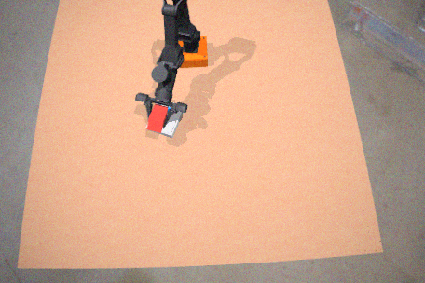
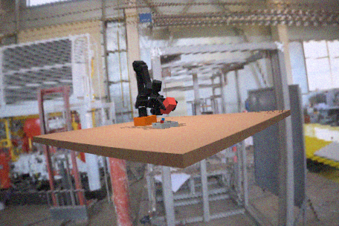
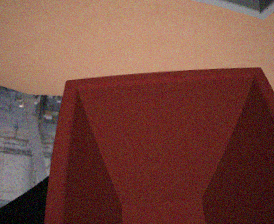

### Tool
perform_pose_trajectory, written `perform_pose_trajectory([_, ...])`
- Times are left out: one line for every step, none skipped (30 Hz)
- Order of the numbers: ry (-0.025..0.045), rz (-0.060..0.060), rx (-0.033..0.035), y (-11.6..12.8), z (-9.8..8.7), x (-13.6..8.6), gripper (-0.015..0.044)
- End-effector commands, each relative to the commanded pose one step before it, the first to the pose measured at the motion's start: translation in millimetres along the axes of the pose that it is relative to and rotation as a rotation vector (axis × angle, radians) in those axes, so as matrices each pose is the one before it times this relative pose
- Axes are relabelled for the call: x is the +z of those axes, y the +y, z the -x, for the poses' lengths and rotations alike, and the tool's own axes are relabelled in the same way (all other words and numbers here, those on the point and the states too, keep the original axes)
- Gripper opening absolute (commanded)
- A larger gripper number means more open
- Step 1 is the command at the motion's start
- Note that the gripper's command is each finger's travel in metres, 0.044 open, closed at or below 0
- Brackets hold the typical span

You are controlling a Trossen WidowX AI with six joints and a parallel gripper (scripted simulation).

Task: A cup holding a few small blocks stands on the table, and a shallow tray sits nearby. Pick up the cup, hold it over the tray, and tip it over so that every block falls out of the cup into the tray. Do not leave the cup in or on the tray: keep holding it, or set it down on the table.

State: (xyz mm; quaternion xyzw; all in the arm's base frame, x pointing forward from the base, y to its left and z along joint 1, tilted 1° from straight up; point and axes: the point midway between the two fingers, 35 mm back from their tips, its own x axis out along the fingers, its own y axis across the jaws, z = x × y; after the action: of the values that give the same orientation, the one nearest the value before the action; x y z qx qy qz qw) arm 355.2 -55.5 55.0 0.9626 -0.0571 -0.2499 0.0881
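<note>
Pincer [image 1: 161, 113] [image 2: 168, 106] grasping tilted red cup [image 1: 157, 118] [image 2: 169, 105] [image 3: 158, 130] above tray [image 1: 171, 128] [image 2: 169, 125] [image 3: 238, 5]; small blue block [image 2: 163, 119] below cup; no readable writing

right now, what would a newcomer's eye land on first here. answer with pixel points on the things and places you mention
Probably the bright red cup [image 1: 157, 118] [image 2: 169, 105] [image 3: 163, 135], clamped in the black arm's gripper [image 1: 161, 108] and tilted above the pale tray [image 1: 170, 128] [image 2: 169, 125]. Next, the orange base [image 1: 198, 61] [image 2: 145, 121] under the arm, on the broad peach-coloured table [image 1: 210, 197] [image 2: 149, 143] [image 3: 113, 45].
</note>
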Motion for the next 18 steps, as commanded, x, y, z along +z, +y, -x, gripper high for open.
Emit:
perform_pose_trajectory([0.00583,-0.0953,0.00203,0.20,-0.91,-1.80,0.0000])
perform_pose_trajectory([0.00000,-0.0036,0.00000,-0.05,-0.02,0.00,0.0000])
perform_pose_trajectory([0.00000,0.0000,0.00000,0.00,0.00,0.00,0.0000])
perform_pose_trajectory([0.00000,0.0000,0.00000,0.00,0.00,0.00,0.0000])
perform_pose_trajectory([0.00000,0.0000,0.00000,0.00,0.00,0.00,0.0000])
perform_pose_trajectory([0.00000,0.0000,0.00000,0.00,0.00,0.00,0.0000])
perform_pose_trajectory([0.00000,0.0000,0.00000,0.00,0.00,0.00,0.0000])
perform_pose_trajectory([0.00117,0.0000,0.00012,0.00,-0.06,0.00,0.0000])
perform_pose_trajectory([0.00350,0.0000,0.00035,-0.01,-0.16,0.01,0.0000])
perform_pose_trajectory([0.00584,0.0000,0.00059,-0.02,-0.26,0.01,0.0000])
perform_pose_trajectory([0.00709,0.0000,0.00072,-0.02,-0.29,0.01,0.0000])
perform_pose_trajectory([0.00709,0.0000,0.00072,-0.02,-0.25,0.01,0.0000])
perform_pose_trajectory([0.00708,0.0000,0.00072,-0.02,-0.22,0.01,0.0000])
perform_pose_trajectory([0.00708,0.0000,0.00072,-0.02,-0.19,0.01,0.0000])
perform_pose_trajectory([0.00708,0.0000,0.00072,-0.01,-0.16,0.00,0.0000])
perform_pose_trajectory([0.00708,0.0000,0.00072,-0.01,-0.13,0.00,0.0000])
perform_pose_trajectory([0.00708,0.0000,0.00072,-0.01,-0.10,0.00,0.0000])
perform_pose_trajectory([0.00707,0.0000,0.00073,-0.01,-0.08,0.00,0.0000])
